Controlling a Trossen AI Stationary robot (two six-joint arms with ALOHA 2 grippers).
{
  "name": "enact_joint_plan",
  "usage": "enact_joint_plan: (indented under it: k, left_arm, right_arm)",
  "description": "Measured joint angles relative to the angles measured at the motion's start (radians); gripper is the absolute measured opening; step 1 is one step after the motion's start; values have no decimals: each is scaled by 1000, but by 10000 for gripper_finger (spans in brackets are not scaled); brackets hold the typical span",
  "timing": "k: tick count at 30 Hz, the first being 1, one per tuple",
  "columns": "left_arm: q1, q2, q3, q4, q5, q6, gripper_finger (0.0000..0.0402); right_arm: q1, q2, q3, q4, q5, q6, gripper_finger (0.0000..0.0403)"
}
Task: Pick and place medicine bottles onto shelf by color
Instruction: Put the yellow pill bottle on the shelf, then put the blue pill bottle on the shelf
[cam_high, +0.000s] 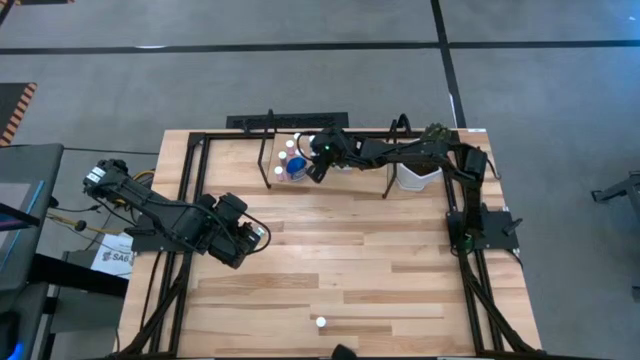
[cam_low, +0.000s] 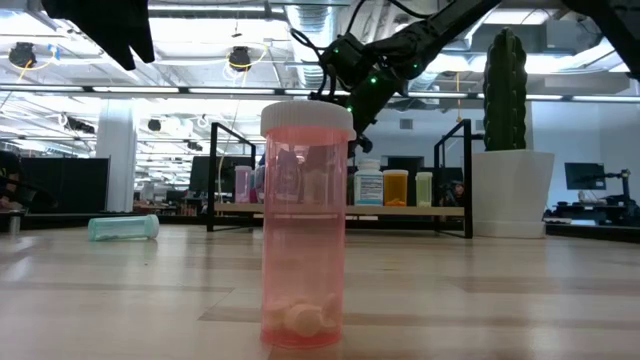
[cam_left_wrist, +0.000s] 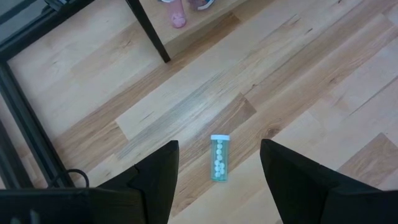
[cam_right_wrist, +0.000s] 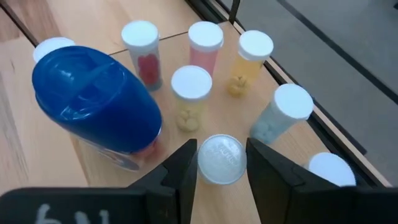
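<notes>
**Right gripper at a bottle on the shelf; left gripper above a fallen bottle**

The right gripper (cam_right_wrist: 221, 163) reaches over the shelf (cam_high: 272, 122) at the far edge of the counter (cam_high: 330, 250). Its jaws bracket a white-capped bottle (cam_right_wrist: 221, 158) standing on the shelf board, sitting close at either side of the cap; whether they press it cannot be told. Around it stand other white-capped bottles, pink (cam_right_wrist: 205, 46), yellow (cam_right_wrist: 252, 56) and pale teal (cam_right_wrist: 280, 115), beside a large blue bottle (cam_right_wrist: 93, 102). The left gripper (cam_left_wrist: 217, 171) hangs over the counter's left side, jaws released, above a teal bottle (cam_left_wrist: 219, 158) lying flat. A pink bottle (cam_low: 305, 235) stands alone near the front edge. A white pot with a cactus (cam_low: 510, 150) sits beside the shelf.
</notes>
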Motion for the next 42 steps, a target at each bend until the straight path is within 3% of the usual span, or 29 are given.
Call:
enact_joint_plan:
  k: [9,22,34,38,42]
  left_arm:
    - [0,0,0,0,0,0,214]
    - [0,0,0,0,0,0,214]
    - [0,0,0,4,0,0,214]
    - [0,20,0,19,3,0,214]
    - [-1,70,0,58,81,38,214]
  right_arm:
    - [-12,0,0,-4,0,1,151]
    - [-17,0,9,-14,1,-18,212]
    - [5,-11,267,-381,3,-60,229]
    - [34,-57,299,-477,5,-95,229]
    - [76,-125,298,-630,5,-88,228]
